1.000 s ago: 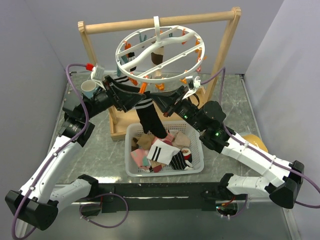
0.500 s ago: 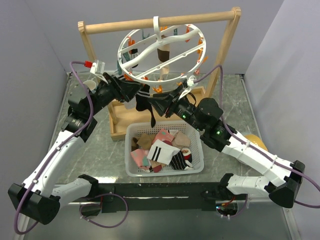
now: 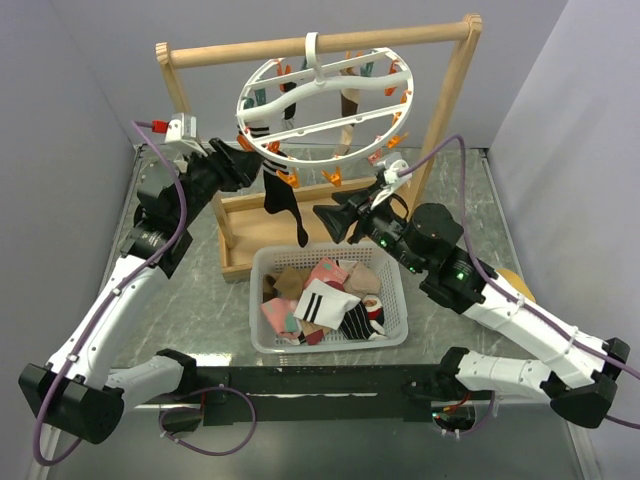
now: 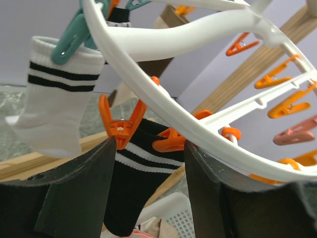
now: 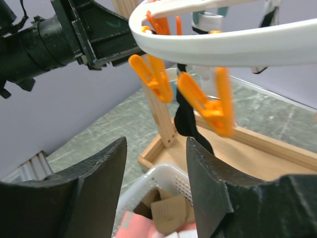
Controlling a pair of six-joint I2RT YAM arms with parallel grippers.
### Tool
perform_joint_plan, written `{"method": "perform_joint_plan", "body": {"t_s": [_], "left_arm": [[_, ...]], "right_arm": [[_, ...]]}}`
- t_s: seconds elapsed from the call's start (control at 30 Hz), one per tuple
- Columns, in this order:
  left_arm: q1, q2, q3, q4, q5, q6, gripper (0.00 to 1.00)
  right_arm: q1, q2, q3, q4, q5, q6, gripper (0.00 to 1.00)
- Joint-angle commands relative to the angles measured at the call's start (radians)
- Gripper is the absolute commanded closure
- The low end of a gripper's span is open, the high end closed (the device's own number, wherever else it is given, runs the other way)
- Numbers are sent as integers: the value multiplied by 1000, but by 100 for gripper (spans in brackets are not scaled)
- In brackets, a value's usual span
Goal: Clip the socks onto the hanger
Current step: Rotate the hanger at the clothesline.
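Observation:
The white ring hanger (image 3: 330, 158) hangs by its hook from the wooden frame. A black sock with white stripes (image 3: 283, 205) dangles from an orange peg (image 4: 119, 130) on the ring's near-left rim. My left gripper (image 3: 262, 170) is open right under that peg, its fingertips either side of the sock's cuff (image 4: 143, 158). My right gripper (image 3: 325, 222) stands open and empty, lower and to the right of the sock (image 5: 185, 119). A white sock with black stripes (image 4: 59, 104) hangs from a teal peg. More socks (image 3: 325, 300) lie in the basket.
The white basket (image 3: 258, 300) sits below the hanger, in front of the wooden frame's base tray (image 3: 240, 262). The frame's crossbar (image 3: 240, 52) and right post (image 3: 445, 110) enclose the ring. Several free orange pegs (image 5: 153, 79) hang along the rim. A yellow object (image 3: 508, 280) lies at the right.
My right gripper opened, let go of the black striped sock and drew back to the right. The sock now hangs from the orange peg. The left arm moved sideways and the ring tilted.

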Motion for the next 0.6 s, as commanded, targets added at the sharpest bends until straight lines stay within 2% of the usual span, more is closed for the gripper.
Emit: {"method": "perform_joint_plan", "body": {"t_s": [0.0, 0.3, 0.37, 0.57], "left_arm": [[19, 7, 63, 16, -64, 19, 38], [55, 18, 84, 1, -91, 15, 39], [59, 18, 87, -3, -95, 19, 39], [82, -28, 68, 0, -52, 22, 39]], "right_arm": [[9, -73, 31, -77, 74, -51, 39], [1, -200, -49, -134, 300, -91, 37], [-23, -203, -56, -126, 303, -102, 36], [-108, -148, -37, -37, 158, -146, 36]]}}
